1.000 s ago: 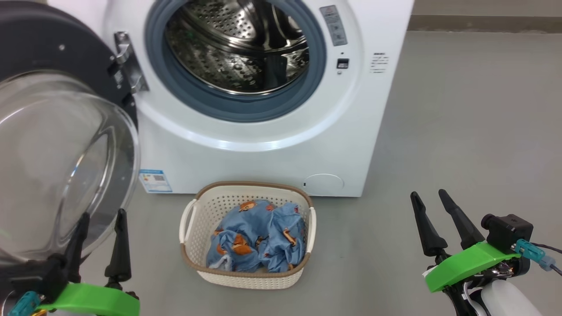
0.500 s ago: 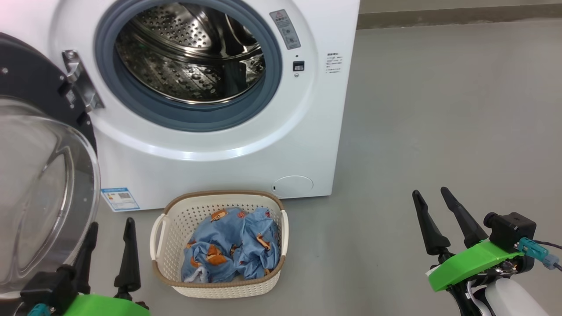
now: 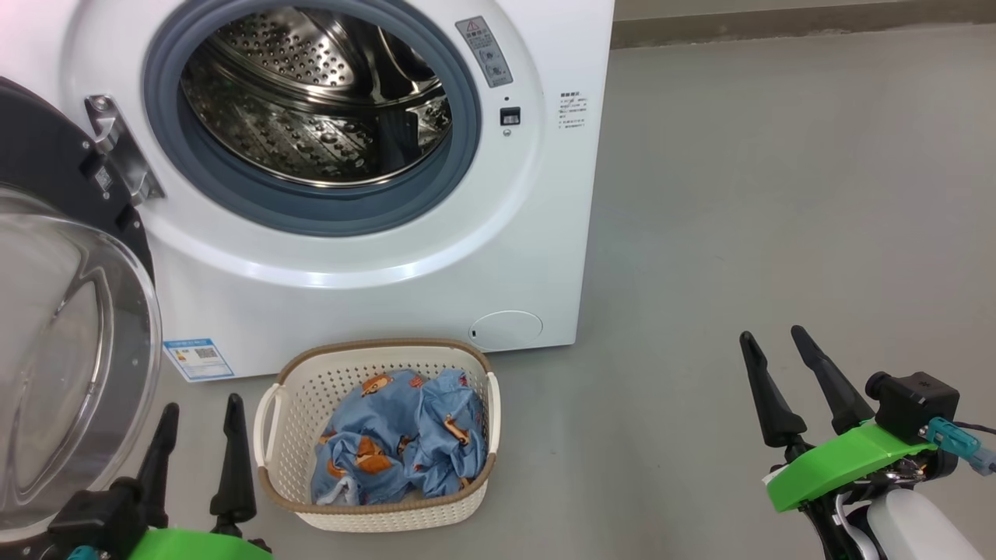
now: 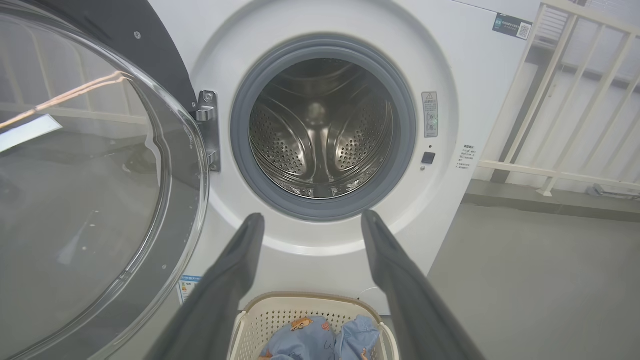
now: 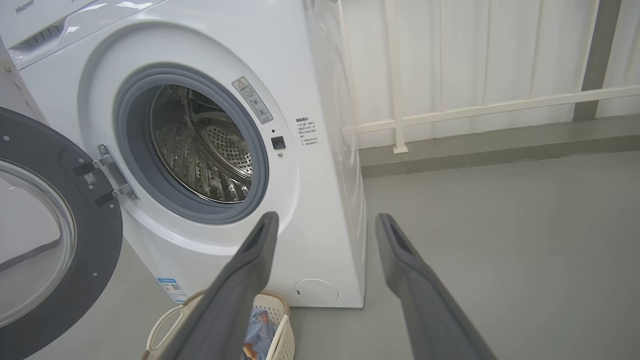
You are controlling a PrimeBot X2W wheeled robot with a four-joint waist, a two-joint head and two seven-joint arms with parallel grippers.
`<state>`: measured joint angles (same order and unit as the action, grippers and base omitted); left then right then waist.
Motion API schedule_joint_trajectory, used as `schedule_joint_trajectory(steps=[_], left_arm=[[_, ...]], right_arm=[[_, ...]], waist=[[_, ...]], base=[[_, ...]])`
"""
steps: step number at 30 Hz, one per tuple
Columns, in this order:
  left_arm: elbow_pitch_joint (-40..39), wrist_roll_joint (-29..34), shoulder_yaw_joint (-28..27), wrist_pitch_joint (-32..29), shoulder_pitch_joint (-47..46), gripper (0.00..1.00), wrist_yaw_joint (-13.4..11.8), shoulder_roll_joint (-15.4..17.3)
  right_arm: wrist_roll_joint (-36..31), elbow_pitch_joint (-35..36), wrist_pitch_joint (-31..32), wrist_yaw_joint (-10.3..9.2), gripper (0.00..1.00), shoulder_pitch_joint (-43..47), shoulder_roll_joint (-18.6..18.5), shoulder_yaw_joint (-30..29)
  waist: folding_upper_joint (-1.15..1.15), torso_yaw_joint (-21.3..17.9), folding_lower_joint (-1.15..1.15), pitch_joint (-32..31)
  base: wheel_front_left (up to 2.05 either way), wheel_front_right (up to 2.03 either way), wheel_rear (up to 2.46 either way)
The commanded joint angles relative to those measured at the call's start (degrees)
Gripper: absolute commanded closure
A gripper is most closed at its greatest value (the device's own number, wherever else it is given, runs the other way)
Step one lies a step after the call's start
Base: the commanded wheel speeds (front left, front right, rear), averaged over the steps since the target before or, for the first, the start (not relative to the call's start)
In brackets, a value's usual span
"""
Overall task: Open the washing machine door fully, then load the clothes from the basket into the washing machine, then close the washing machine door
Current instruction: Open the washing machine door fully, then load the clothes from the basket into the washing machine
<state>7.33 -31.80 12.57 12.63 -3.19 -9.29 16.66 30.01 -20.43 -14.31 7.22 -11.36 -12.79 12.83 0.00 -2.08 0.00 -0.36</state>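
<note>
The clothes (image 3: 401,439) lie in the basket (image 3: 373,517) before the washing machine (image 3: 373,288), door (image 3: 62,342) to its left

The white washing machine (image 3: 373,257) is set at the far left, and its perforated steel drum (image 3: 311,101) is exposed inside a grey-blue gasket (image 3: 311,214). The washing machine door (image 3: 39,148), black-rimmed with a bulging clear glass bowl, is swung wide open to the left on its hinge. The cream perforated basket (image 3: 389,517), brown-rimmed, is set upright on the floor just in front of the machine. The light blue clothes (image 3: 397,447), printed with orange-brown figures, are bunched inside it.
</note>
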Motion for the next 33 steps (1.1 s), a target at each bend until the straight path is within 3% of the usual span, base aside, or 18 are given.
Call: schedule_joint_trajectory(steps=[1, 16, 33], left_arm=[[-1.04, -0.17, -1.93, 0.74, -1.48, 0.00, 0.28, 0.82], [-0.27, -1.70, -1.24, 0.64, -1.44, 0.00, 2.26, 0.85], [0.07, -1.19, -1.20, 1.25, -1.73, 0.00, 2.06, 1.27]], right_arm=[[-0.86, 1.21, -0.69, 0.26, 0.00, -2.05, -0.96, 0.72], [-2.39, 0.36, -0.69, 0.26, 0.00, -2.13, -0.80, 0.05], [-2.50, 0.22, -0.69, 0.26, 0.00, -2.29, -0.49, -0.15]], waist=[[0.00, 0.09, 0.00, -0.07], [0.00, 0.43, 0.00, -0.15], [0.00, 0.71, 0.00, -0.07]], base=[[0.00, 0.00, 0.00], [0.00, 0.00, 0.00], [0.00, 0.00, 0.00]])
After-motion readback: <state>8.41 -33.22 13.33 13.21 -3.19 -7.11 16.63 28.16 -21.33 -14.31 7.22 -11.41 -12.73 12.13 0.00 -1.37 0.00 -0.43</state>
